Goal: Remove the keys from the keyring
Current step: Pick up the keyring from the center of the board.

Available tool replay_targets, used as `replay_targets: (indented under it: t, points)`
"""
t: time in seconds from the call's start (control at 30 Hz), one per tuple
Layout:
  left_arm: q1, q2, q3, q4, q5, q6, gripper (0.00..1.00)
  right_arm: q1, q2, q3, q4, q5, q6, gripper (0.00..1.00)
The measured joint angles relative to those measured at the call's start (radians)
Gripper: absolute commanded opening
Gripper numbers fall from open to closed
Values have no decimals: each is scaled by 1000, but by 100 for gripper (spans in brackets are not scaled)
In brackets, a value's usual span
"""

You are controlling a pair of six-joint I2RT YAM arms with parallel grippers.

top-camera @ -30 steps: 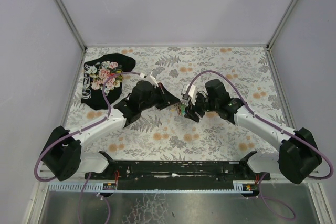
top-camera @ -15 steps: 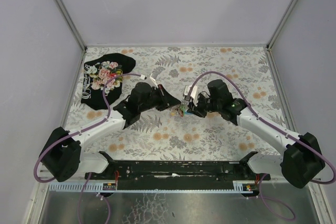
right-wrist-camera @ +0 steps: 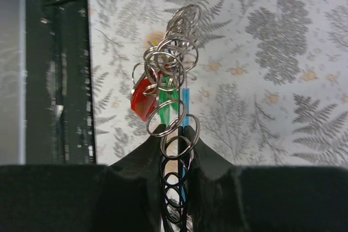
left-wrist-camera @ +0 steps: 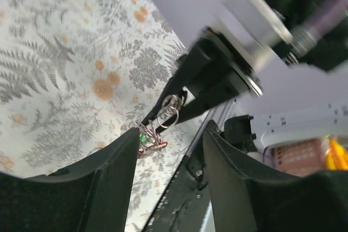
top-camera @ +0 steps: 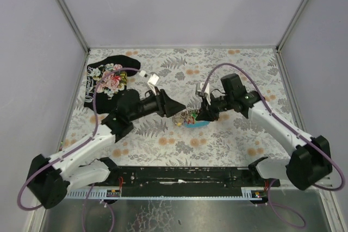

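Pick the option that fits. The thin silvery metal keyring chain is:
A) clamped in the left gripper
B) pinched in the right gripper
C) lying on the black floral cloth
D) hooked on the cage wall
B: the right wrist view shows the thin silvery metal keyring chain running down into the closed right gripper, while the left gripper stands open.

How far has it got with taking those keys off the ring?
No key looks freed: the red and green plastic-headed keys hang from the silvery metal keyring. The right gripper pinches its rings; the left gripper stands open nearby. Sliding every key off is left.
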Motion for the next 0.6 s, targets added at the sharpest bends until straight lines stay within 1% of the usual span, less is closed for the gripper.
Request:
replay_targets:
  t: [0.13, 0.23, 0.33, 0.47, 0.6]
  points:
    - [0, -159, -79, 22, 31, 166, 54, -9, 123, 136, -132, -94, -3, 0]
    - [0, -220, -166, 70, 45, 227, 54, -12, 228, 209, -184, -89, 7, 0]
    - [-5, -226, -259, 129, 47, 234, 55, -14, 278, 215, -214, -51, 34, 0]
    - [-37, -226, -397, 258, 6, 193, 55, -16, 283, 215, -234, -23, 65, 0]
    - [-63, -209, -430, 319, -81, 156, 57, -17, 284, 215, -237, -11, 87, 0]
